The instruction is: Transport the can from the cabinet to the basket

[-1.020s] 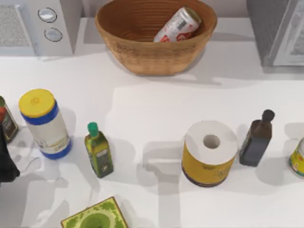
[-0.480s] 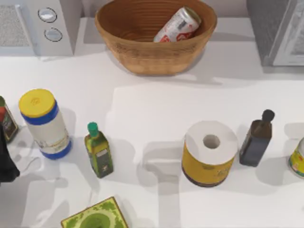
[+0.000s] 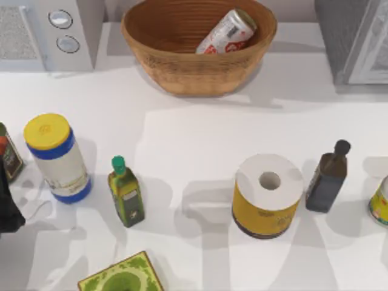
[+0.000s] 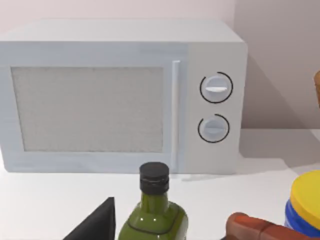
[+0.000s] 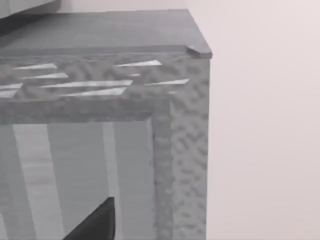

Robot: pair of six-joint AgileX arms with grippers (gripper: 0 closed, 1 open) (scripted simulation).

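Note:
The slim silver-white can (image 3: 225, 31) with red print lies tilted inside the round wicker basket (image 3: 182, 66) at the back middle of the table, and no gripper touches it. The grey speckled cabinet (image 3: 339, 36) stands at the back right. In the right wrist view the cabinet (image 5: 180, 130) is close in front, with a dark part of my right gripper (image 5: 95, 222) low before it. My left arm (image 3: 7, 206) sits at the table's left edge. A dark part of my left gripper (image 4: 97, 225) faces the white appliance.
A white appliance with two knobs (image 3: 48, 30) stands back left. Across the front stand a yellow-lidded white jar (image 3: 54, 157), a green bottle (image 3: 125, 191), a yellow-wrapped paper roll (image 3: 267, 194), a dark bottle (image 3: 327, 179) and a yellow-green can (image 3: 381, 203). A green box (image 3: 121, 276) lies at the near edge.
The arm shadows on the near right of the table have shifted a little. The can, the basket and the left arm have stayed put.

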